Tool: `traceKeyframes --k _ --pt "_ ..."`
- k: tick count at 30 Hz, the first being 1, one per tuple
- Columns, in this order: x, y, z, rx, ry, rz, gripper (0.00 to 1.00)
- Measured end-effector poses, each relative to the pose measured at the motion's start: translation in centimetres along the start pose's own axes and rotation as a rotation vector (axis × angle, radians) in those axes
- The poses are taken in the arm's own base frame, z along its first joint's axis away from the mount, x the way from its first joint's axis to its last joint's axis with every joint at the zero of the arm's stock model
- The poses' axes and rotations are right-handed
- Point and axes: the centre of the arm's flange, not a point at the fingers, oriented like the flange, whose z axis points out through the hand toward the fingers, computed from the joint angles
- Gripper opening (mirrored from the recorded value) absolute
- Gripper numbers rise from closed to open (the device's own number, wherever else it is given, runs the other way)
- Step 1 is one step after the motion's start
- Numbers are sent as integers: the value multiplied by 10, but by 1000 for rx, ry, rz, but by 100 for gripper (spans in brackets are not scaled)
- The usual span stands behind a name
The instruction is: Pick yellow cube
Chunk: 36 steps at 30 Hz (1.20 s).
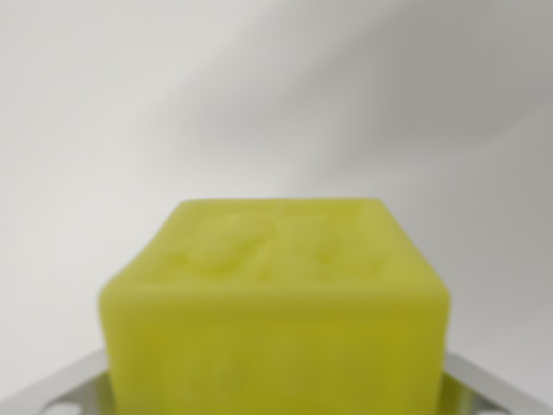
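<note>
Gripper (276, 406) fingers (52, 393) show as pale metal slivers at the lower corners, pressed against both sides of the yellow cube (275, 303), so it looks clamped. Filling the lower centre, the cube is blurred, waxy-looking, soft-edged, with a dimpled top. Beyond lies a plain white surface (276, 95). Grasp seems made; whether it has been raised I cannot tell.

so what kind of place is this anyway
Hard to say; likely a plain lab or test bench. All that shows is a blurred yellow cube close up, the metal gripper fingers at both its sides, and a bare white surface behind.
</note>
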Motion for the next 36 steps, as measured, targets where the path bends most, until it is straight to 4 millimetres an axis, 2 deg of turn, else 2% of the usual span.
traceKeyframes --k 36 --pt "0 0 -90 -1 0 0 0"
